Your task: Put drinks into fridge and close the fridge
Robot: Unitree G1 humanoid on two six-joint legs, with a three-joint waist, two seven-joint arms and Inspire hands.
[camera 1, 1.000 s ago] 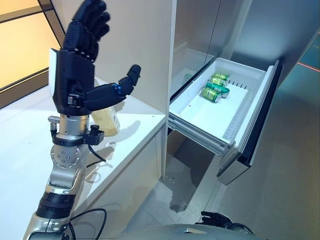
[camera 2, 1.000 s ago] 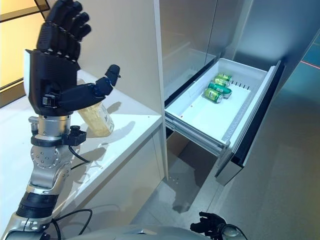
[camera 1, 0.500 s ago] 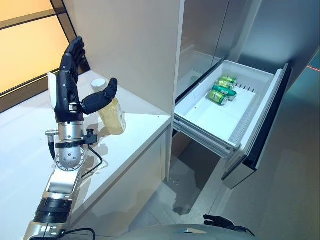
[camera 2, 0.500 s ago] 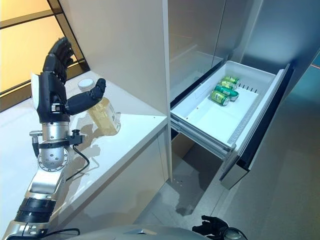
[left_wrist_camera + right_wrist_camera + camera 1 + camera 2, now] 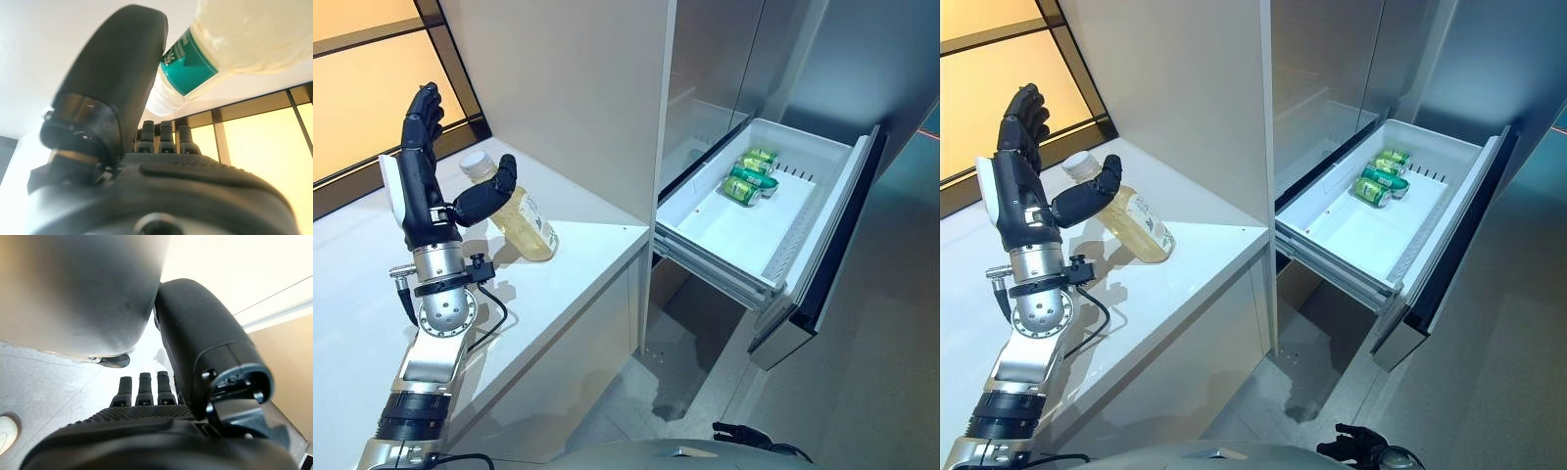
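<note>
1. White surface (image 5: 578, 264) runs beside a tall grey fridge (image 5: 744, 59), its drawer (image 5: 744, 230) pulled out with green cans (image 5: 747, 176) lying inside.
2. Left hand (image 5: 416, 191) upright, fingers straight, thumb against the tilted bottle (image 5: 514, 211) of pale drink.
3. Right hand (image 5: 146, 421) hangs low over the floor, fingers relaxed, holding nothing.

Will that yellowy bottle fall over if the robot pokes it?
Probably. The bottle already leans on the counter, touching the left robot hand at its thumb. It looks nearly full, so likely heavy. Being round and smooth, it may roll or slip.
</note>
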